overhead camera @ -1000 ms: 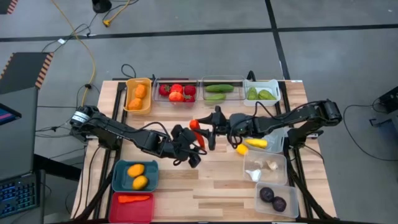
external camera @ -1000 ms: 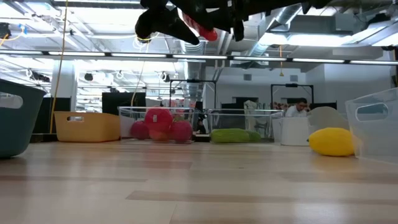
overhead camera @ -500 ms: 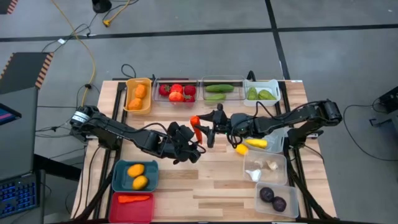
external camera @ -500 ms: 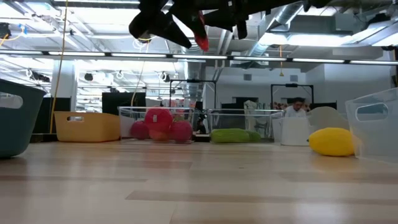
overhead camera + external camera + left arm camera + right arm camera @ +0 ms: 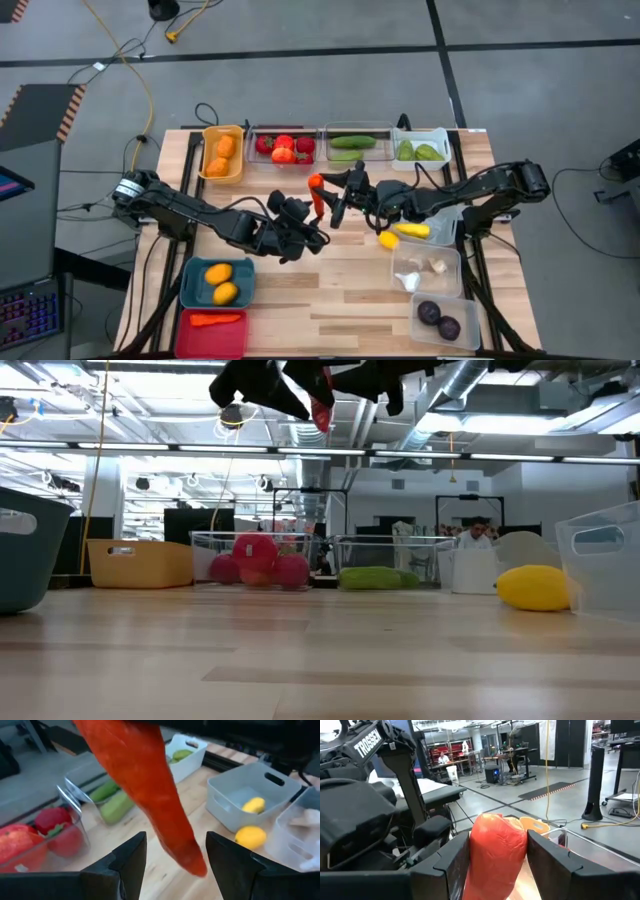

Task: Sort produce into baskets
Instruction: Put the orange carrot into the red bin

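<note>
A red chili pepper [image 5: 316, 198] hangs in the air above the middle of the table, held by my right gripper [image 5: 324, 197], which reaches in from the table's right. In the low view the pepper [image 5: 321, 410] is high above the wood. My left gripper [image 5: 310, 226] is open just near and left of it. In the left wrist view its two fingers stand on either side of the pepper's pointed tip [image 5: 194, 864] without touching it. The bins stand along the table's far, right and near-left edges. My right gripper pinches the pepper's thick upper part [image 5: 496, 845] between its two fingers. The fingers come about level from the table's right side and lie across the pepper. The pepper is lifted clear of the table and hangs tilted, its pointed tip down.
Far row: orange-yellow bin [image 5: 222, 153], clear bin of red produce [image 5: 284, 148], clear bin of cucumbers [image 5: 350, 147], white bin [image 5: 422, 149]. Near left: teal bin [image 5: 217, 282], red bin [image 5: 210, 331]. Right: clear bins [image 5: 426, 268] [image 5: 446, 321]. A lemon [image 5: 388, 240] lies on the wood.
My right gripper has risen and gone toward the table's far edge with the pepper, which stays clear of the table and has turned tip-down. My left gripper has followed it toward the far edge.
</note>
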Controlling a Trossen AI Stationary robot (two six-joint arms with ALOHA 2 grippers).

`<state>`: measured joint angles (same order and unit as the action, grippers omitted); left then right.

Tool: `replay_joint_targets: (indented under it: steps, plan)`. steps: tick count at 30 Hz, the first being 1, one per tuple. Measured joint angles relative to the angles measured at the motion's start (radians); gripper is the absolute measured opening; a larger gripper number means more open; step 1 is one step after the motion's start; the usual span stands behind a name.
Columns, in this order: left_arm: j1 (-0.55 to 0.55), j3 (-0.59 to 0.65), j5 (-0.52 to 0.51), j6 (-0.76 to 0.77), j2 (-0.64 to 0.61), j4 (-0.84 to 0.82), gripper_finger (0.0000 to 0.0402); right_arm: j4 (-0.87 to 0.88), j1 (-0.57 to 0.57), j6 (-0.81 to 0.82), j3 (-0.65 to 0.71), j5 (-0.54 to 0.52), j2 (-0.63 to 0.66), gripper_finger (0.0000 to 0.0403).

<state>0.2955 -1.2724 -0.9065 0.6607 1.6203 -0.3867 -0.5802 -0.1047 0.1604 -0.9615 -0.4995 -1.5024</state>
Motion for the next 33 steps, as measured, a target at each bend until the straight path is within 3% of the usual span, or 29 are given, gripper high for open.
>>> replay_joint_targets:
  steps: [7,24,33]
  plan:
    - [-0.004,0.000,-0.053,-0.036,0.000,0.013,0.0192,-0.001,0.000,0.024,0.000,-0.001,0.000,0.0212]
    - [-0.003,0.000,-0.039,-0.208,0.000,0.077,0.0191,0.000,-0.006,0.030,0.000,0.050,0.000,0.0210]
    - [-0.005,0.000,-0.042,-0.204,0.000,0.076,0.0122,0.000,-0.006,0.029,0.000,0.050,0.000,0.0210]
